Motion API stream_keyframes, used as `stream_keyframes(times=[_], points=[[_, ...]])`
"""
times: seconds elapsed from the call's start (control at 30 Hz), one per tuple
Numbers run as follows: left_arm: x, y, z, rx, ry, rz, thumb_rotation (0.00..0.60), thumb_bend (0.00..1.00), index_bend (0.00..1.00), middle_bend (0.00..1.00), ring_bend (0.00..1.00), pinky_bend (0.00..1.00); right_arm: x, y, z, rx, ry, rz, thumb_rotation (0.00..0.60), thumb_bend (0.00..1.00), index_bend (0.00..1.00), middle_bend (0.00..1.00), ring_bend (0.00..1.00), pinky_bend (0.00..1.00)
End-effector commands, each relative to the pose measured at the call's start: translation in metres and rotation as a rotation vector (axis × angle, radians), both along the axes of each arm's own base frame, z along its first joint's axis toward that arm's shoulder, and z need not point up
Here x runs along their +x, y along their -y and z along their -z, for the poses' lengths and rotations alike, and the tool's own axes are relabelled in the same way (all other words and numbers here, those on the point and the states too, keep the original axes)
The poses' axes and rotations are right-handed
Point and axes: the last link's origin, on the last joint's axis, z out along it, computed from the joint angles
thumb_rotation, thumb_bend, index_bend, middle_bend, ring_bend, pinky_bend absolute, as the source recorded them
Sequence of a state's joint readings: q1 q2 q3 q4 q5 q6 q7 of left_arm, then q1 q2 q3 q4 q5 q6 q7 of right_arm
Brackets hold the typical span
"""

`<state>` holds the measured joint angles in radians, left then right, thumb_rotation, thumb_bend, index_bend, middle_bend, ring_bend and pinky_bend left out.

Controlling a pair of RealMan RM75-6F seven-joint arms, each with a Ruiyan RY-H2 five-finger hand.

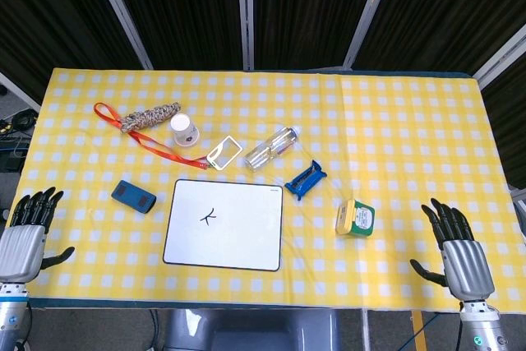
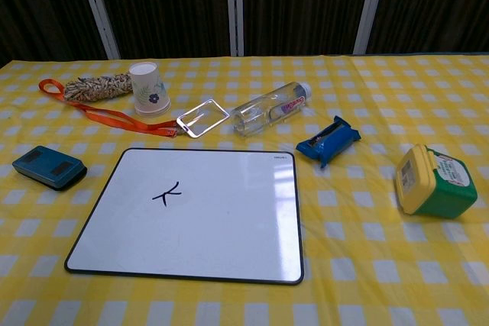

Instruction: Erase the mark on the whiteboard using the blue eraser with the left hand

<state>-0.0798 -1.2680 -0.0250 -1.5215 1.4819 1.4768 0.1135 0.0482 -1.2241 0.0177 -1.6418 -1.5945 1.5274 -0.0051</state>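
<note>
Marked whiteboard (image 1: 223, 224) beside untouched blue eraser (image 1: 133, 195); left hand (image 1: 26, 232) and right hand (image 1: 457, 248) both empty, fingers spread.

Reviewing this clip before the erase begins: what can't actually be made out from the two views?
- Both hands: chest view shows neither; head view cuts the left hand and right hand at the wrist by the bottom edge.
- Blue eraser: its wiping face is turned away in both views.
- Label text on the green-and-yellow container and clear bottle: too small to read.
</note>
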Motion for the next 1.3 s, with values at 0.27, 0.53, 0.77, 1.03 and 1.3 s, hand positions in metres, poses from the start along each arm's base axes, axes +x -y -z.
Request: stream_keyframes(times=[0.27, 0.53, 0.77, 1.03, 1.3], points=[[0.0, 0.0, 0.0, -0.002, 0.0, -0.001, 0.6, 0.12, 0.0, 0.0, 0.0, 0.0, 0.001, -0.001, 0.0, 0.004, 0.004, 0.0, 0.6, 0.07, 0.0, 0.0, 0.0, 0.0], [0.001, -0.003, 0.004, -0.017, 0.007, 0.007, 0.6, 0.12, 0.0, 0.0, 0.0, 0.0, 0.001, -0.001, 0.004, 0.02, -0.002, -0.002, 0.6, 0.07, 0.0, 0.0, 0.0, 0.0], [0.003, -0.018, 0.008, -0.044, -0.037, 0.03, 0.6, 0.13, 0.02, 0.0, 0.0, 0.03, 0.001, -0.001, 0.004, 0.018, 0.002, 0.001, 0.6, 0.07, 0.0, 0.0, 0.0, 0.0], [0.013, -0.06, 0.016, -0.143, -0.145, 0.061, 0.6, 0.19, 0.13, 0.0, 0.07, 0.15, 0.001, -0.001, 0.001, 0.015, 0.012, 0.003, 0.6, 0.07, 0.0, 0.0, 0.0, 0.0], [0.022, -0.107, 0.034, -0.275, -0.242, 0.075, 0.6, 0.2, 0.18, 0.04, 0.1, 0.16, -0.001, 0.001, -0.001, 0.013, 0.021, 0.014, 0.6, 0.07, 0.0, 0.0, 0.0, 0.0]])
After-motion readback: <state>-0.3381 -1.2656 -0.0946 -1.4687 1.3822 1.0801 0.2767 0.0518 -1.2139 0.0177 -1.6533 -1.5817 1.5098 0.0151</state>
